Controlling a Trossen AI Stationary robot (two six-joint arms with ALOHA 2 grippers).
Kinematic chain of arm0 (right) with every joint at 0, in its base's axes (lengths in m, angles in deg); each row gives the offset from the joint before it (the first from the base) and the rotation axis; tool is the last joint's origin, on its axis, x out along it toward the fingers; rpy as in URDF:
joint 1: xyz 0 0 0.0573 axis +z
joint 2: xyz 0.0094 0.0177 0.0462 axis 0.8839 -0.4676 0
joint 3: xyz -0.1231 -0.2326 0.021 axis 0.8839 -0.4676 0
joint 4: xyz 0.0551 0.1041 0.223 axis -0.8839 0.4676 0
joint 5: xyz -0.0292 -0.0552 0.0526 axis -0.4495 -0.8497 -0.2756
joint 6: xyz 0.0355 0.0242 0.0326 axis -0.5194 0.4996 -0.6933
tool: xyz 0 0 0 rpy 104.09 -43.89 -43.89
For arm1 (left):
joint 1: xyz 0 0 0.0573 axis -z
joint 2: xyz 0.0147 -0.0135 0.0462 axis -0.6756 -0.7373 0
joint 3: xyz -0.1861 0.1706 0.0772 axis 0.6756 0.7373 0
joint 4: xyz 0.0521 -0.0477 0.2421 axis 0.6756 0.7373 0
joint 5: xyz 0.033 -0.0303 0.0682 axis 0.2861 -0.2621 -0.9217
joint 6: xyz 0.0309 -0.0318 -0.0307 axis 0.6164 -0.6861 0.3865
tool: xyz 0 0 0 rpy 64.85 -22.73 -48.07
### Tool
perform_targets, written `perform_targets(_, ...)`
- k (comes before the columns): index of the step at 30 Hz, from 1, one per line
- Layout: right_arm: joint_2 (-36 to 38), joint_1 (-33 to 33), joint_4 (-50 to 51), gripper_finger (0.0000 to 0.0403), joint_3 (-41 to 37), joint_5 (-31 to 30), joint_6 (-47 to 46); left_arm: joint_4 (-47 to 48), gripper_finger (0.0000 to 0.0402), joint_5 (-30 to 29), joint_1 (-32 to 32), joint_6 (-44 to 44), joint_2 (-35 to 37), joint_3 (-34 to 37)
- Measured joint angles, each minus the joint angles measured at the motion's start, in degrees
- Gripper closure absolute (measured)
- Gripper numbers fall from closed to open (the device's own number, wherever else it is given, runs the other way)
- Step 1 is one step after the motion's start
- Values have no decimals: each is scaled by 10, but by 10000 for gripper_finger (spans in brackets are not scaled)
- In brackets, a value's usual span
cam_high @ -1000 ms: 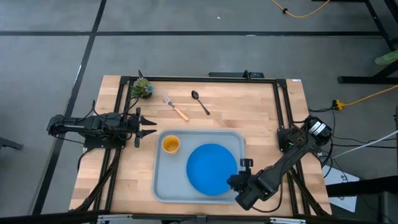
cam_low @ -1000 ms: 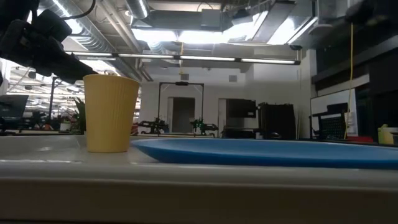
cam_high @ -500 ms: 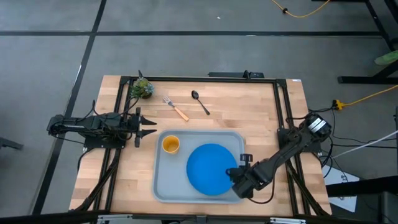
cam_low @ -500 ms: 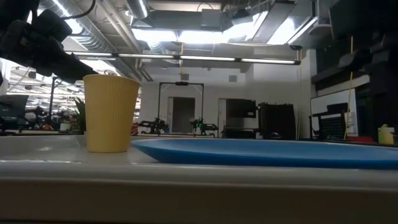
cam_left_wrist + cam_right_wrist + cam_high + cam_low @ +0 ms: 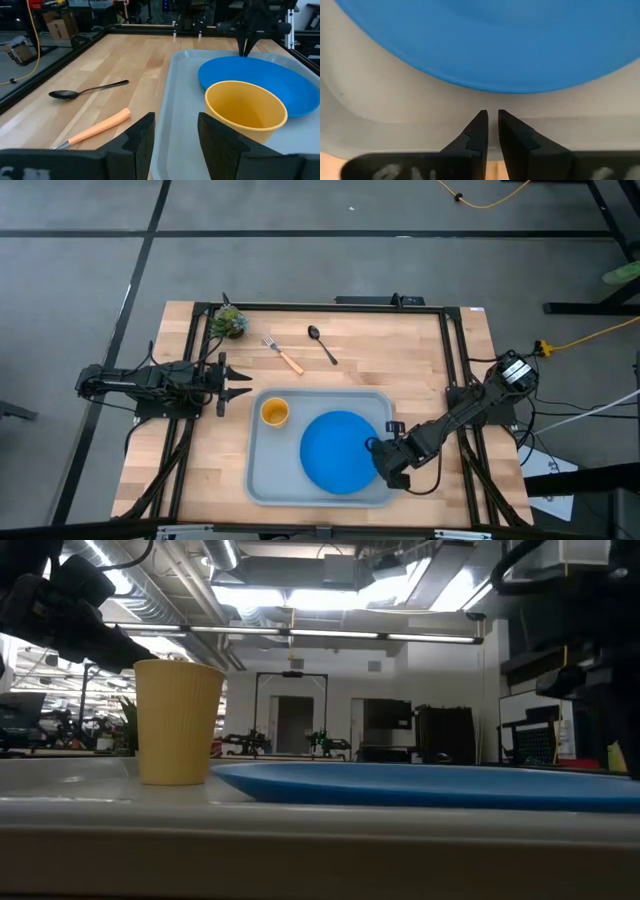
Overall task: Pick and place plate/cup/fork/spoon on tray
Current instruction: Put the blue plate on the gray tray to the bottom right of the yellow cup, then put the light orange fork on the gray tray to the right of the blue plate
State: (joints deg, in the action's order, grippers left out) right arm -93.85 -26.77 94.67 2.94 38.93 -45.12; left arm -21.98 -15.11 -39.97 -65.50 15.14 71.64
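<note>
— where do your right jaws [image 5: 490,122] stand?
— pressed almost together, only a thin slit between the two tips, with nothing pinched. they sit over the rim of the tray [image 5: 395,107], and the plate [image 5: 485,45] lies just beyond the tips, its blue edge near them but apart.

— and from above?
— your right jaws [image 5: 377,452] hang at the plate's [image 5: 338,451] edge on the side nearest that arm, over the tray [image 5: 268,475]. the plate lies flat inside the tray, and the cup [image 5: 275,413] stands upright in the tray on the plate's far side from those jaws, close beside it.

— your left jaws?
— your left jaws [image 5: 175,131] are spread with nothing between them, waiting off the tray's short end over the tabletop [image 5: 420,350]. straight ahead of them stands the cup [image 5: 246,111], the plate [image 5: 280,82] just behind it. off to one side of those jaws, on bare wood outside the tray, lies the fork [image 5: 95,130], its tan handle towards them, and just beyond it the spoon [image 5: 85,91]. from above, fork [image 5: 283,354] and spoon [image 5: 322,345] lie near each other, not touching, and a small plant [image 5: 228,321] sits at the tabletop's corner.
</note>
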Motion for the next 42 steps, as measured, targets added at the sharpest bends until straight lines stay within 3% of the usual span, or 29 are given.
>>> perform_targets(12,3,-53,-81,355,-12,8,86,0,259,0,0,0,0,0)
perform_targets(20,-21,-87,-154,355,-11,47,163,0,259,0,0,0,0,0)
perform_targets(24,-25,-94,-119,355,10,69,161,0,259,0,0,1,0,0)
perform_targets(29,-21,-87,57,355,86,56,141,0,259,0,0,1,0,0)
perform_targets(33,-21,-74,178,355,150,-36,139,0,259,1,0,-2,0,0)
perform_targets(42,-20,-92,290,355,228,-418,-24,0,259,1,0,-5,0,0)
